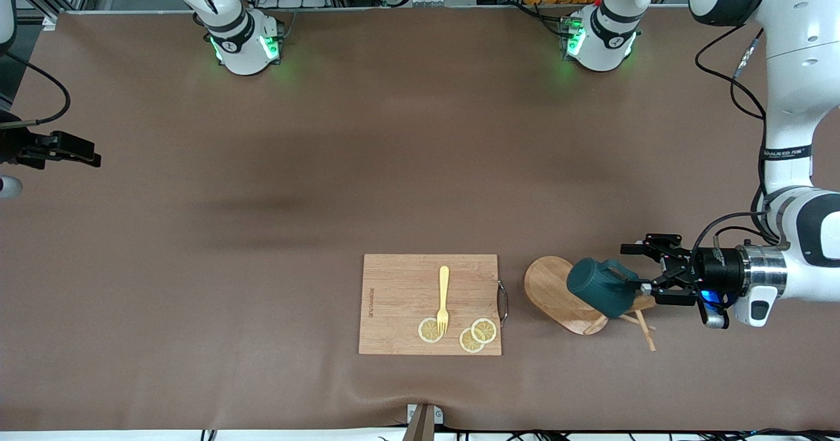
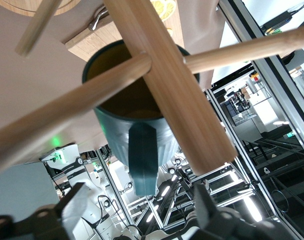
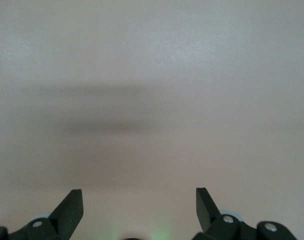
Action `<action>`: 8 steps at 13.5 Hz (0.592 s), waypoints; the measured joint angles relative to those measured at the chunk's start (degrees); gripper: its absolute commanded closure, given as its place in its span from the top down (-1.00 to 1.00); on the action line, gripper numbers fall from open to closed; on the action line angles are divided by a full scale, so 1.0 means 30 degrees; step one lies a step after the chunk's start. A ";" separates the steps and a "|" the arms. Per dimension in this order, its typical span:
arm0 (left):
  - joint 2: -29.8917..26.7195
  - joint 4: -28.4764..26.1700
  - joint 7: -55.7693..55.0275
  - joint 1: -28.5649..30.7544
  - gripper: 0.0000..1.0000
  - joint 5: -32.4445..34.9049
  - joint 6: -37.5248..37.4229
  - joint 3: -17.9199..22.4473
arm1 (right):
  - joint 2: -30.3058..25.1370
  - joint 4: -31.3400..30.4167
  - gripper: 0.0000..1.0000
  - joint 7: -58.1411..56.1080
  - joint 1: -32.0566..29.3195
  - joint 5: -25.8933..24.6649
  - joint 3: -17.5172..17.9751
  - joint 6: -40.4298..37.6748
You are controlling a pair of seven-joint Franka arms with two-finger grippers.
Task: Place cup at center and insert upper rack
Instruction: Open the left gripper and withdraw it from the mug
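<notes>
Teal cup [image 1: 596, 288] on rack [image 1: 558, 294] peg, left gripper [image 1: 640, 269] wide, empty, right gripper [image 3: 137, 210] wide, waiting

Cup [image 1: 598, 288]: dark teal, ribbed outside, yellowish-tan inside. Rack [image 1: 554, 293]: light wood, grained. Board [image 1: 430, 303]: pale bamboo. Fork [image 1: 443, 298]: yellow. Lemon slices [image 1: 477, 335]: yellow, white-rimmed. Worktop [image 1: 262, 231]: plain brown. Fingers [image 3: 72, 210]: black.
</notes>
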 measured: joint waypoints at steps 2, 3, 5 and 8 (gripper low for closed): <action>-0.0245 0.0078 0.0007 -0.0049 1.00 0.0278 0.0000 0.0024 | 0.0002 0.0000 1.00 0.0000 0.0000 0.0000 0.0003 0.0000; -0.0485 0.0164 0.0036 -0.0123 1.00 0.1015 0.0000 0.0042 | 0.0003 0.0000 1.00 0.0000 0.0000 0.0000 0.0006 0.0001; -0.1315 0.0316 0.0106 -0.0395 1.00 0.3070 0.0178 0.0046 | 0.0006 -0.0001 1.00 0.0000 0.0000 0.0000 0.0015 0.0007; -0.3174 0.0467 0.0722 -0.1144 1.00 0.6781 0.0751 0.0044 | 0.0006 0.0015 1.00 0.0000 0.0000 0.0000 0.0043 0.0045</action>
